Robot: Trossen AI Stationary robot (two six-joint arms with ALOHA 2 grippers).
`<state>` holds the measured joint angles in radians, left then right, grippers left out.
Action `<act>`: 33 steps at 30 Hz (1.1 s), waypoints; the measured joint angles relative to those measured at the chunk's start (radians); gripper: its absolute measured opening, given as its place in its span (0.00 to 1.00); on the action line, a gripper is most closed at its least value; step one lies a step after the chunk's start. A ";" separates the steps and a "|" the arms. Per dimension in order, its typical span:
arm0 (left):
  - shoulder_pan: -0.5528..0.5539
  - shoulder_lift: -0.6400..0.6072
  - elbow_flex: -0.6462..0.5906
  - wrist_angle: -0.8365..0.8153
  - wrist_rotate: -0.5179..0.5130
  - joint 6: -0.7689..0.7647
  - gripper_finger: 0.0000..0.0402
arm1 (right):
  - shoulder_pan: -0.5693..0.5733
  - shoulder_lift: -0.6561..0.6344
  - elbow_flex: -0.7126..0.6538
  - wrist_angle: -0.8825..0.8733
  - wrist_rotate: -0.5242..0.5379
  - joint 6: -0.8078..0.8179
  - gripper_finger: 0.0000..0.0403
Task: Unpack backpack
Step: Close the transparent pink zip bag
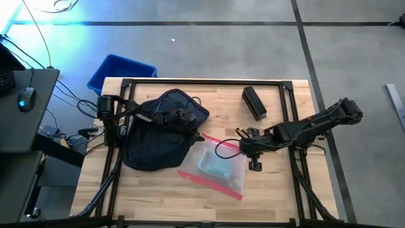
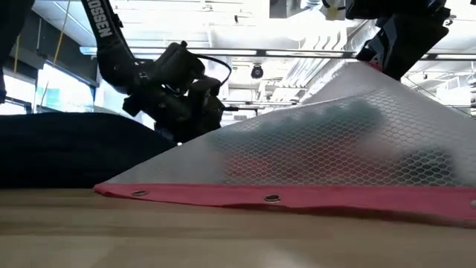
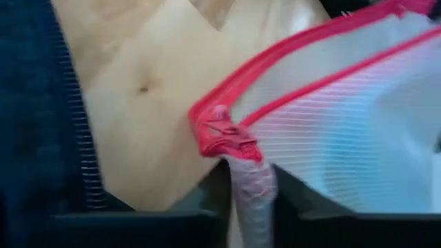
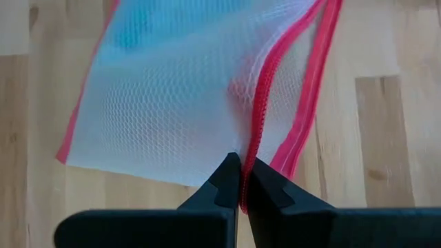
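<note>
Mesh pouch [image 1: 215, 166] holds teal item [image 1: 212, 167], beside backpack [image 1: 157, 130]

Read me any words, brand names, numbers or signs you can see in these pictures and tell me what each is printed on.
"OSSEN": white letters running down the dark robot arm in the low view; the word's start is cut off by the picture's top edge.
Backpack, mesh pouch, black box, blue bin: no text can be read on any of them.

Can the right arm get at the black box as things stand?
Probably not yet: the right gripper is shut on the mesh pouch's pink zipper edge. The black box lies near it on bare table, unobstructed, so releasing first should suffice.
</note>
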<state>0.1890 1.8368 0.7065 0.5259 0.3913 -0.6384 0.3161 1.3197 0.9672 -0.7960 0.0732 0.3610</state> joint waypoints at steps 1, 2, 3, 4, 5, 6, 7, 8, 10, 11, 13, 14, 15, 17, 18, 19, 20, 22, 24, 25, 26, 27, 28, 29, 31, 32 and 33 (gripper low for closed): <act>-0.001 -0.013 0.007 -0.011 0.008 0.011 0.04 | 0.000 0.000 0.000 -0.008 0.007 0.018 0.00; -0.003 -0.031 0.016 -0.023 0.011 0.019 0.03 | 0.000 0.000 0.000 -0.014 0.020 0.034 0.00; -0.005 -0.054 0.024 -0.039 0.011 0.036 0.03 | 0.000 0.000 0.000 -0.021 0.033 0.045 0.00; -0.008 -0.080 0.032 -0.065 0.009 0.060 0.02 | 0.000 0.000 0.000 -0.032 0.044 0.049 0.00; -0.014 -0.109 0.042 -0.096 0.000 0.087 0.01 | 0.000 0.000 0.000 -0.043 0.058 0.045 0.00; -0.021 -0.139 0.054 -0.132 -0.016 0.114 0.01 | 0.000 0.000 0.000 -0.056 0.075 0.039 0.00; -0.027 -0.173 0.066 -0.173 -0.033 0.139 0.01 | 0.000 0.000 0.000 -0.076 0.096 0.033 0.00; -0.037 -0.205 0.079 -0.216 -0.053 0.171 0.00 | 0.000 0.000 0.000 -0.093 0.120 0.032 0.00; -0.061 -0.273 0.109 -0.286 -0.099 0.239 0.00 | 0.000 0.000 0.000 -0.122 0.170 0.031 0.00; -0.077 -0.305 0.119 -0.310 -0.121 0.275 0.00 | 0.000 0.000 0.000 -0.138 0.196 0.025 0.00; -0.109 -0.363 0.135 -0.340 -0.165 0.338 0.00 | -0.002 -0.001 0.000 -0.159 0.226 0.005 0.00; -0.126 -0.390 0.141 -0.346 -0.189 0.358 0.00 | -0.006 -0.004 0.000 -0.173 0.231 -0.003 0.00; -0.144 -0.412 0.143 -0.355 -0.215 0.368 0.00 | -0.012 -0.009 0.000 -0.184 0.232 -0.014 0.00; -0.177 -0.451 0.145 -0.355 -0.267 0.371 0.00 | -0.025 -0.031 0.000 -0.206 0.230 -0.021 0.02; -0.195 -0.465 0.145 -0.354 -0.293 0.372 0.00 | -0.030 -0.044 0.000 -0.217 0.230 -0.021 0.03; -0.212 -0.478 0.145 -0.350 -0.322 0.380 0.00 | -0.033 -0.060 0.000 -0.228 0.230 -0.021 0.05; -0.228 -0.488 0.145 -0.351 -0.344 0.390 0.00 | -0.035 -0.079 0.000 -0.235 0.230 -0.021 0.07; -0.256 -0.500 0.145 -0.346 -0.386 0.409 0.00 | -0.036 -0.118 0.019 -0.271 0.230 -0.022 0.13; -0.280 -0.501 0.145 -0.336 -0.410 0.421 0.00 | -0.036 -0.155 0.061 -0.303 0.231 -0.027 0.20; -0.289 -0.501 0.145 -0.329 -0.418 0.426 0.00 | -0.036 -0.172 0.085 -0.313 0.230 -0.027 0.23; -0.298 -0.501 0.145 -0.313 -0.423 0.434 0.00 | -0.036 -0.186 0.108 -0.315 0.231 -0.027 0.26; -0.306 -0.501 0.145 -0.294 -0.424 0.443 0.00 | -0.036 -0.198 0.133 -0.307 0.231 -0.030 0.30; -0.312 -0.501 0.145 -0.273 -0.425 0.455 0.00 | -0.036 -0.206 0.155 -0.280 0.231 -0.047 0.32; -0.317 -0.501 0.145 -0.252 -0.425 0.467 0.00 | -0.036 -0.211 0.173 -0.239 0.230 -0.070 0.35; -0.324 -0.501 0.145 -0.219 -0.425 0.488 0.00 | -0.036 -0.211 0.193 -0.127 0.220 -0.141 0.39; -0.326 -0.501 0.145 -0.204 -0.425 0.492 0.00 | -0.036 -0.205 0.196 -0.059 0.214 -0.183 0.40; -0.328 -0.501 0.145 -0.191 -0.425 0.493 0.00 | -0.036 -0.195 0.196 0.007 0.214 -0.222 0.41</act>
<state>-0.1394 1.3357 0.8513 0.3349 -0.0338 -0.1452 0.2800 1.1249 1.1637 -0.7894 0.2873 0.1388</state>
